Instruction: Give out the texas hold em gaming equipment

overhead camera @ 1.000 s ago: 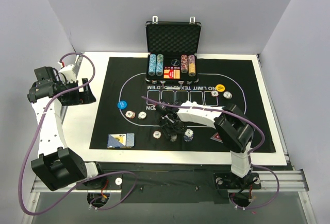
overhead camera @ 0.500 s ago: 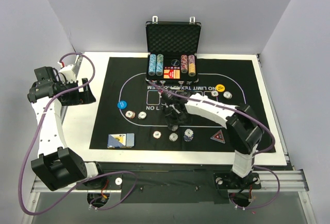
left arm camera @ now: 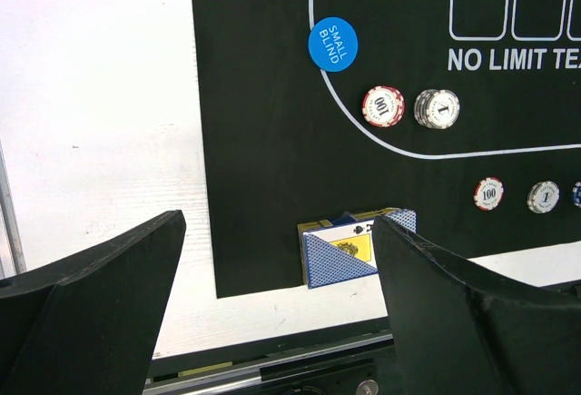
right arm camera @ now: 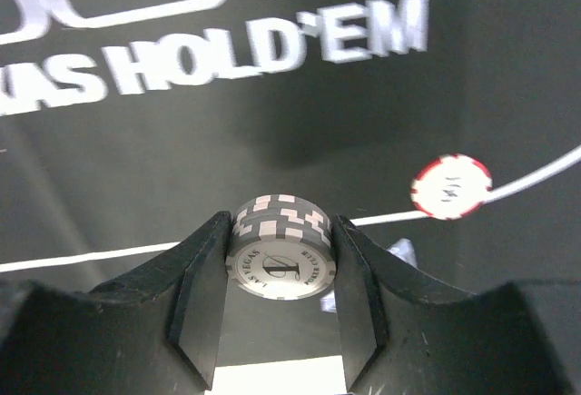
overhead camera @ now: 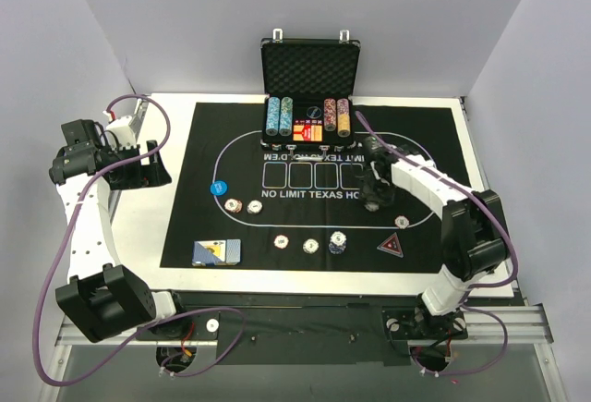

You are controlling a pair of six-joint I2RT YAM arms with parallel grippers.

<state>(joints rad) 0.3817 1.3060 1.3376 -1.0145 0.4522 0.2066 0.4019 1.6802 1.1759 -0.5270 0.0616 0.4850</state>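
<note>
My right gripper (overhead camera: 373, 195) hangs over the right part of the mat, shut on a small stack of grey striped poker chips (right arm camera: 280, 254). A red-white chip (right arm camera: 451, 185) lies on the mat just beyond it. My left gripper (left arm camera: 277, 232) stands open and empty over the bare table left of the mat. Ahead of it lies the blue-backed card deck (left arm camera: 349, 254) at the mat's front corner. Also there are the blue disc (left arm camera: 332, 44), a red chip (left arm camera: 383, 106) and a grey chip stack (left arm camera: 437, 109). The black-red triangular marker (overhead camera: 391, 246) sits front right.
The open black case (overhead camera: 309, 88) with chip columns stands at the back of the black mat (overhead camera: 194, 226). More chips (overhead camera: 310, 246) lie in a row along the mat's front curve. White table border (overhead camera: 148, 226) runs along the left.
My right arm has swung from the mat's front middle toward the right and back, carrying the grey chip stack. The left arm has not moved.
</note>
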